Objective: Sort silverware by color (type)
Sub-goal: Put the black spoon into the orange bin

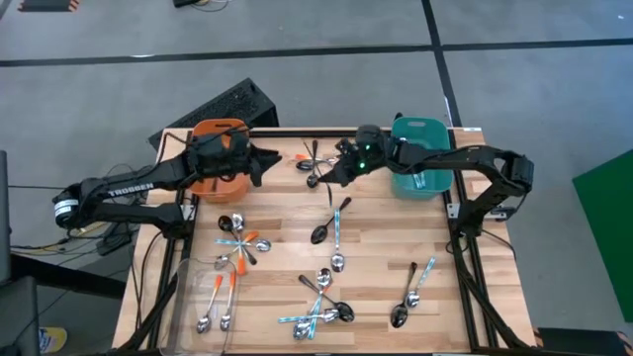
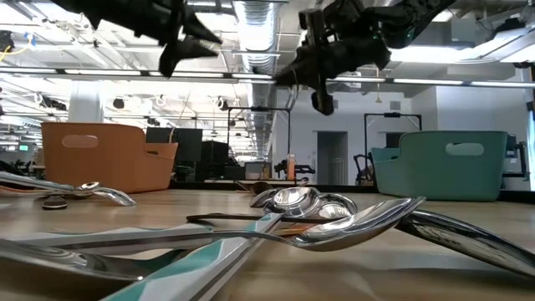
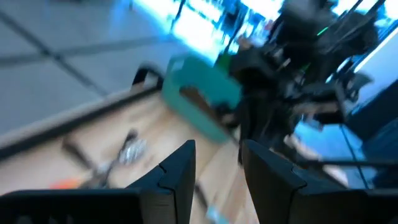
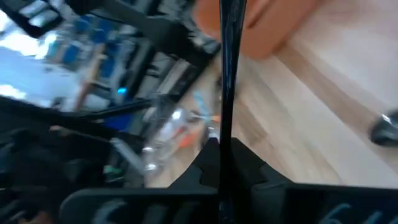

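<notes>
A black spoon sits clamped in my right gripper, lifted above the table. My left gripper hangs parted, holding nothing.

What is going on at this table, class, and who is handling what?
Two robot arms are sorting spoons by colour. The right tool is shut on a black spoon, held up off the table about midway between the two bins. The left tool hovers beside the orange bin, its fingers apart and empty. Many spoons still lie mixed on the wood, and a few orange-handled spoons sit in a clear tray at the front left.
</notes>
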You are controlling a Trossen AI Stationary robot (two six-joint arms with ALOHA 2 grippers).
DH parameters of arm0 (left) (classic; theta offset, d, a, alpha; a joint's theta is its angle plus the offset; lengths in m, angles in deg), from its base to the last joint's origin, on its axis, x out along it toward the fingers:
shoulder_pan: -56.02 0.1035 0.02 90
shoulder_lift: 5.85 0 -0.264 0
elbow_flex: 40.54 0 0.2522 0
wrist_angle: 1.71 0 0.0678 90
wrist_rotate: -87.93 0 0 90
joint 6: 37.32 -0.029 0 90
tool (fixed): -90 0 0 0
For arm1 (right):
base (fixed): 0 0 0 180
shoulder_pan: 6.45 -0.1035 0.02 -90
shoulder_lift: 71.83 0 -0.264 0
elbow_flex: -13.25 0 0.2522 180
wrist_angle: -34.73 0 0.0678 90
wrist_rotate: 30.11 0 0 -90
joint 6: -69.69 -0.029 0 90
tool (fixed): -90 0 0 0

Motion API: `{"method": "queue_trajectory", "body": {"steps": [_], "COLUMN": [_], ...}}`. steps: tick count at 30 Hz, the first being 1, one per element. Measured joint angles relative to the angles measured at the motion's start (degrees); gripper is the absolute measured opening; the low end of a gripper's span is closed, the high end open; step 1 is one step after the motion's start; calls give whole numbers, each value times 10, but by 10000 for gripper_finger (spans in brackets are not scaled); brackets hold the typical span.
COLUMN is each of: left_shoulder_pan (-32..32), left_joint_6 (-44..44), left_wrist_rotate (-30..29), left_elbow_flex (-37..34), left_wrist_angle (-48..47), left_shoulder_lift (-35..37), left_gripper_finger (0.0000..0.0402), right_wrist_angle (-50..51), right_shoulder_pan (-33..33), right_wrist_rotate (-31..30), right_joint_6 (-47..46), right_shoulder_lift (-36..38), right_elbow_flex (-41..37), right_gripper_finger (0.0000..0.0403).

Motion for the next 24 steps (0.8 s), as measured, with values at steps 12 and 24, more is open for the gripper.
{"method": "queue_trajectory", "body": {"steps": [12, 24], "left_shoulder_pan": [-57, -70], "left_joint_6": [52, 71], "left_wrist_rotate": [4, 38], "left_elbow_flex": [0, 0], "left_wrist_angle": [233, 333], "left_shoulder_lift": [-91, -150], "left_gripper_finger": [196, 203], "right_wrist_angle": [-10, -40], "right_shoulder_pan": [-8, -15], "right_wrist_rotate": [109, 150], "right_joint_6": [57, 87], "right_shoulder_lift": [-1, -1], "right_elbow_flex": [78, 86], "right_gripper_finger": [21, 21]}}
